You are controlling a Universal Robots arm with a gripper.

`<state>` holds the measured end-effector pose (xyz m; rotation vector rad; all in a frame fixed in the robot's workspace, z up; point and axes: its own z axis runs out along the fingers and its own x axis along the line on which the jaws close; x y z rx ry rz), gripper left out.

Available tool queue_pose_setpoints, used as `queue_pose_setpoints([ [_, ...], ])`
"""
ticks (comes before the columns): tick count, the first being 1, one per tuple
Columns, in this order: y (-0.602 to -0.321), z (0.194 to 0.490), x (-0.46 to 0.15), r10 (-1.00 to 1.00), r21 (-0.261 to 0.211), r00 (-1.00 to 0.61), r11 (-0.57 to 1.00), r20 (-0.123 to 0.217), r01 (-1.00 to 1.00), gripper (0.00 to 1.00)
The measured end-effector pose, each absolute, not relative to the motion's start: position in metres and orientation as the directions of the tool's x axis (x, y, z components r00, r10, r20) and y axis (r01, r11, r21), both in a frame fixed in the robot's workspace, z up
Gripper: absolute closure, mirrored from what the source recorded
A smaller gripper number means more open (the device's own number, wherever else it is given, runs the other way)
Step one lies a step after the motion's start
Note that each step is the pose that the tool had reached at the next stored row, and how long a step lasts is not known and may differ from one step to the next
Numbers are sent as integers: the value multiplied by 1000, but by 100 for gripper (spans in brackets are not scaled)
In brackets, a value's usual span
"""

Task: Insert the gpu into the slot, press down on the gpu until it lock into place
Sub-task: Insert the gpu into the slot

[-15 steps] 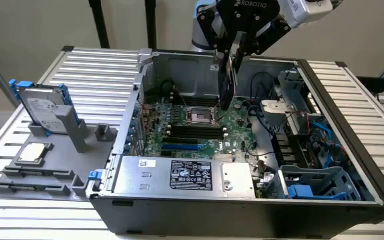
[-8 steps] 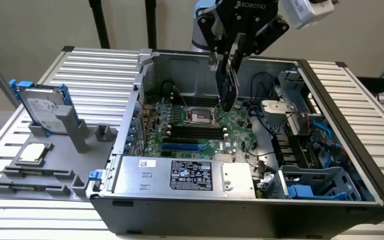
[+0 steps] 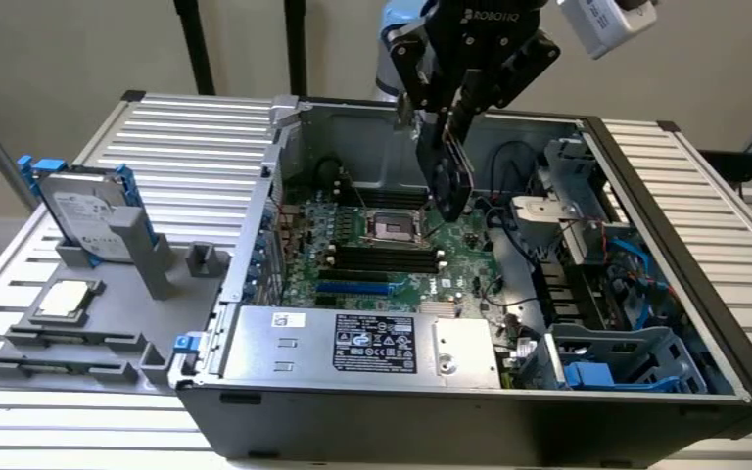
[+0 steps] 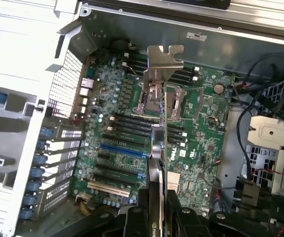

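Black and bare metal fill the exterior view: the open computer case [image 3: 689,294] lies on a ribbed desk [image 3: 180,147], and the hand [image 3: 452,119] hangs over it from above, clamped on the gpu [image 3: 449,176]. The card is held edge-down, clear of the green motherboard [image 3: 461,250], above the area beside the square CPU socket [image 3: 394,228]. The slot [image 3: 353,290], a bright-blue strip, lies apart from the card, nearer the silver power supply [image 3: 350,343], with nothing in it. Outside the case, toward the exterior view's left, a hard drive [image 3: 86,211] with blue rails stands upright in a grey holder [image 3: 141,257], and a loose processor [image 3: 66,299] lies flat near it. In the wrist view, the hand [image 4: 158,217] grips the gpu [image 4: 161,128] from both sides, and the card is seen edge-on, running away from the camera to its silver bracket [image 4: 164,60]. Its thin edge crosses over the CPU socket [image 4: 179,103]. The slot [image 4: 124,149] sits off to one side among black slots, not touching the card.
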<state>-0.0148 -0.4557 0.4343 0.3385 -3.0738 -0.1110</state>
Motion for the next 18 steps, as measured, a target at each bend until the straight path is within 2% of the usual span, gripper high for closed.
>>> queue_pose_setpoints([
  [18,-456,423,-15,-521,76,-853,852,38,-518,74],
])
